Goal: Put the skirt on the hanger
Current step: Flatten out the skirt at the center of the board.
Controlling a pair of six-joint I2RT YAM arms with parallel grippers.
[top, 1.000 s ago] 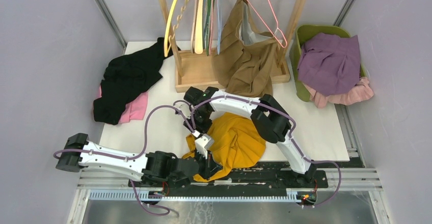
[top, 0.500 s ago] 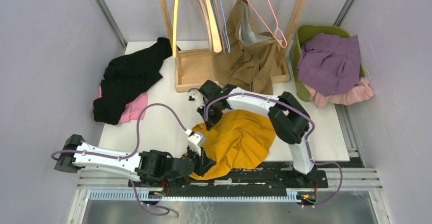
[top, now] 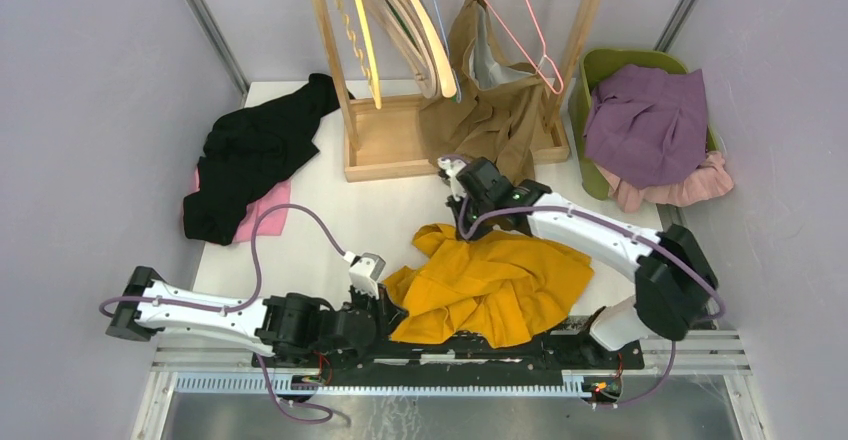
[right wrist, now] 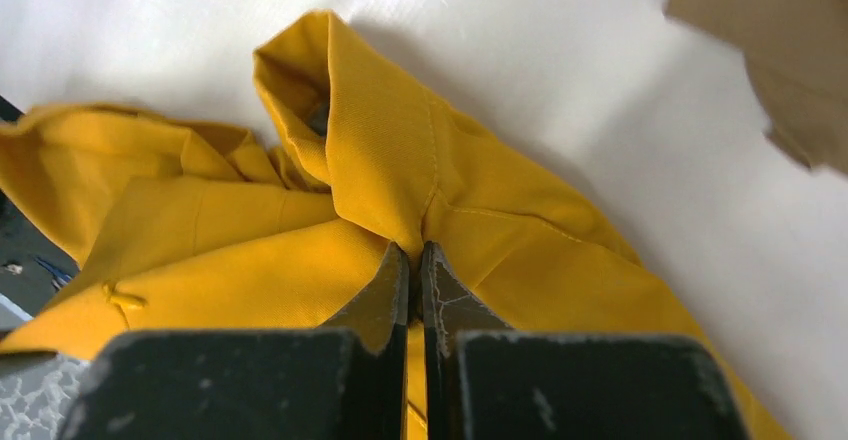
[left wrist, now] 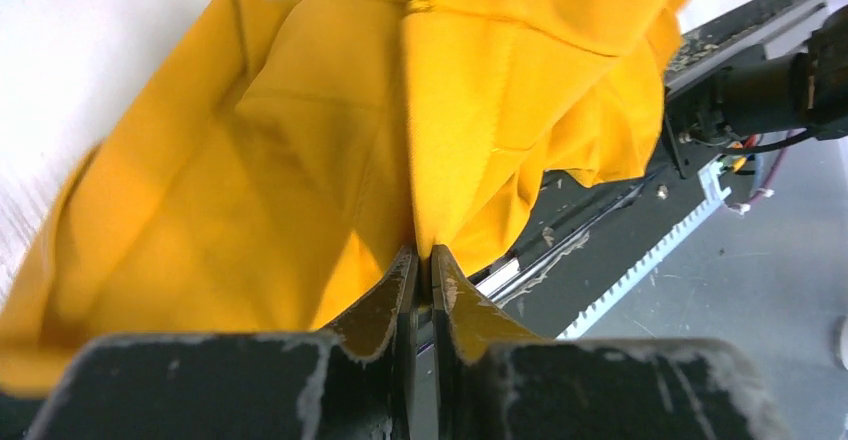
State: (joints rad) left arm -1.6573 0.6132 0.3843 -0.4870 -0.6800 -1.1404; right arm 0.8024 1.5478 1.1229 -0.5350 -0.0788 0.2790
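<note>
In both pincers (left wrist: 422, 263) (right wrist: 414, 257) (clamped tight): skirt (top: 500, 285)

Looks like a robotics lab test cell, not a home: plain walls (top: 90, 110) box in a white table (top: 330, 230), with a left arm (top: 200, 310) and right arm (top: 600, 235) bolted to a metal rail (top: 450, 385) along the bottom. The wooden rack (top: 385, 145) of hangers (top: 420, 30) at top centre and the green basket (top: 630, 58) at upper right look like props.
</note>
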